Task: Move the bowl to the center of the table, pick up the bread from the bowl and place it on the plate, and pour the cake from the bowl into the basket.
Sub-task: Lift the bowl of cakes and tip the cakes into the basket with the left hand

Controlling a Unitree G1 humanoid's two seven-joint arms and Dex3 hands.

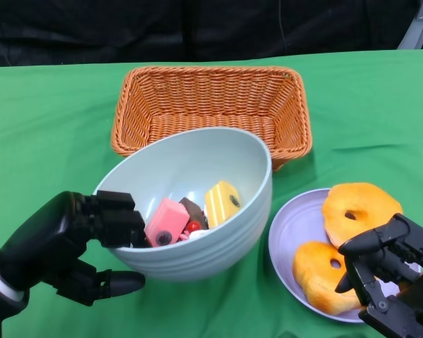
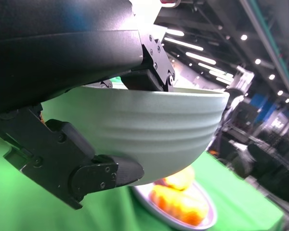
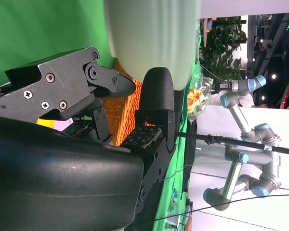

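Note:
My left hand (image 1: 77,243) grips the near left rim of the pale blue bowl (image 1: 197,232), fingers inside and thumb under the wall. The bowl is tipped, its mouth turned up toward my head camera. Inside lie a pink cake (image 1: 166,222), a yellow cake (image 1: 222,203) and a brown one (image 1: 192,210). Two golden ring breads (image 1: 359,208) (image 1: 321,274) lie on the lilac plate (image 1: 285,232) to the right. My right hand (image 1: 391,271) hovers over the plate's near right edge with fingers apart, holding nothing. The left wrist view shows the bowl (image 2: 149,130) lifted off the cloth.
The green cloth (image 1: 42,141) covers the table, with bare stretches to the left and far right. The basket sits just behind the bowl, and the plate almost touches the bowl's right side. A dark backdrop stands beyond the table's far edge.

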